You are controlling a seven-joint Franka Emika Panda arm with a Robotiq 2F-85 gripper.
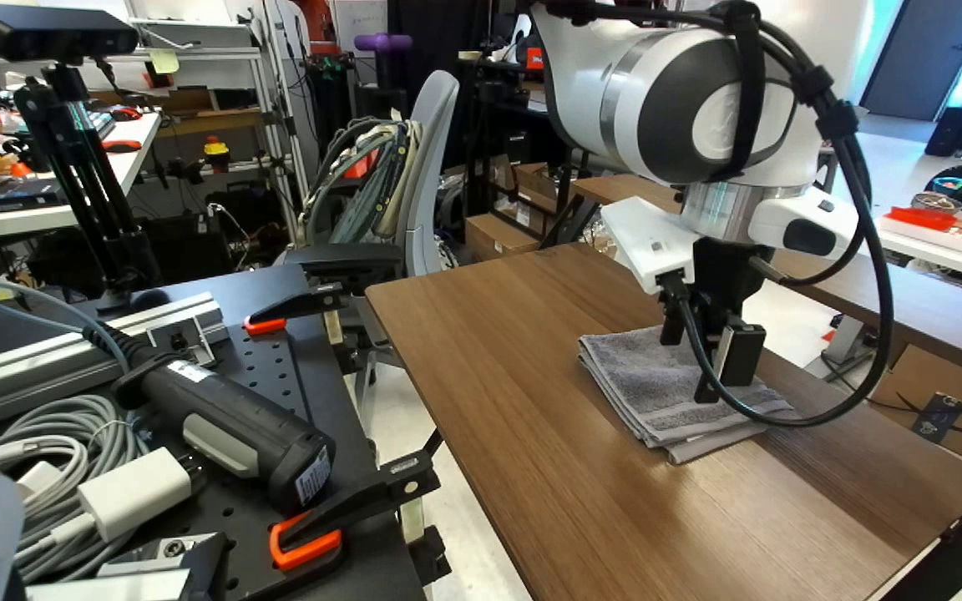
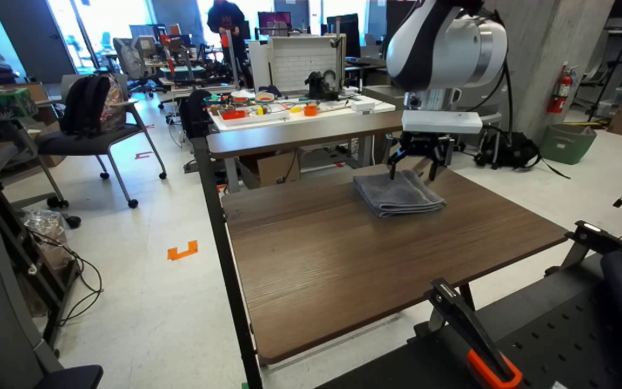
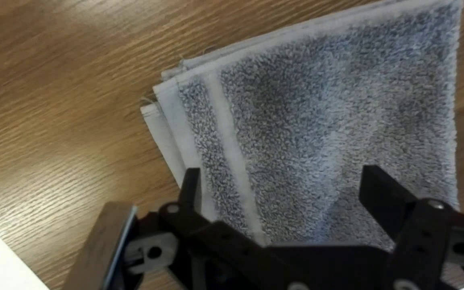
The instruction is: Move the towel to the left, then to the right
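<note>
Low over the brown table [image 1: 481, 376] looms the white arm [image 1: 665, 108], its gripper [image 1: 690, 363] pointing down, and right beneath lies our grey towel [image 2: 397, 193], set in an exterior view toward the tabletop's far edge and folded into a layered, roughly square pad! The fingers [image 3: 383, 197] stand wide apart, the grip released, and the wrist view gives us the detail: one finger overlaps the hem beside the pale stripe, the other sits over the plush pile across from it. Are the tips touching cloth? I can't tell from these angles. At one corner the layers fan out slightly (with a few loose threads poking free, the scruffy things). Across a gap from the table, a black perforated bench [image 1: 281, 367] carries a dark handheld tool [image 1: 230, 421], a white plug block [image 1: 137, 494] and, along its edge, two clamps [image 1: 356, 505] in black and orange. Behind bench and table stands a grey office chair [image 1: 427, 175]. And way off in the background, a person [image 2: 226, 19] in dark clothing stands, while at the concrete pillar [image 2: 565, 38] a red fire extinguisher [image 2: 562, 89] hangs above a green bin [image 2: 567, 143]!
</note>
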